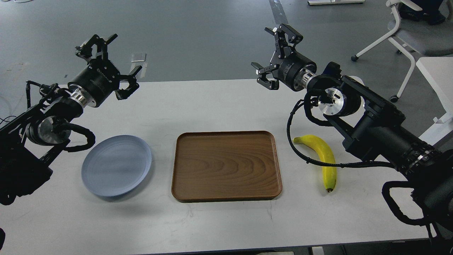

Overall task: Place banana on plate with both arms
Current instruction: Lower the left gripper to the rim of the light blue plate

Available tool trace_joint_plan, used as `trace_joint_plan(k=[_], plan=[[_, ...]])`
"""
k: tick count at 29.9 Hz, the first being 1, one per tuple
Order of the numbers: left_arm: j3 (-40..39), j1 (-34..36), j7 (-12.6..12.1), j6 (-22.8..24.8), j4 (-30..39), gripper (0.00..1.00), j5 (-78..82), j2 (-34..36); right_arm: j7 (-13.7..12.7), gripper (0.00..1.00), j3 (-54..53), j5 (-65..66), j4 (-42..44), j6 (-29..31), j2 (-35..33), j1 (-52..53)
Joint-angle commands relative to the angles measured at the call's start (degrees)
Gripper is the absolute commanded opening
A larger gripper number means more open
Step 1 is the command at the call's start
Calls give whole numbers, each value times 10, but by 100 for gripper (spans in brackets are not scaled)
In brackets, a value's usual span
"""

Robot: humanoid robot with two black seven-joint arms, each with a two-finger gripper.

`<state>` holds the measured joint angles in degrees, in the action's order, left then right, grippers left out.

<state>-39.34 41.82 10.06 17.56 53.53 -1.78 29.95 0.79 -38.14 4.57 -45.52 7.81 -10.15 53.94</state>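
The banana (322, 158) lay below the right gripper's (270, 58) spread jaws; the left gripper (109, 63) gaped too. Nothing grabbed yet; reach down next.

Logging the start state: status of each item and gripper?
banana: lying on the table, right of the tray, untouched
plate: empty, left of the tray
tray: empty, centre
left gripper: open, raised, empty
right gripper: open, raised, empty

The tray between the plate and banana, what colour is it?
Brown, with wood grain, the tray shows clearly in the head view.
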Motion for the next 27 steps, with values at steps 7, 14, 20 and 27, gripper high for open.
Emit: trace_joint_plan(k=[7, 14, 20, 27], plan=[[7, 4, 10, -13, 3, 99, 30, 7, 0, 100, 1, 0, 0, -1, -2, 0], [11, 3, 12, -171, 108, 99, 471, 56, 0, 100, 2, 0, 1, -1, -3, -1], [45, -14, 15, -215, 152, 99, 644, 124, 1, 100, 1, 0, 1, -1, -3, -2], [183, -21, 47, -345, 152, 98, 740, 196, 1, 100, -1, 0, 1, -11, -18, -6]])
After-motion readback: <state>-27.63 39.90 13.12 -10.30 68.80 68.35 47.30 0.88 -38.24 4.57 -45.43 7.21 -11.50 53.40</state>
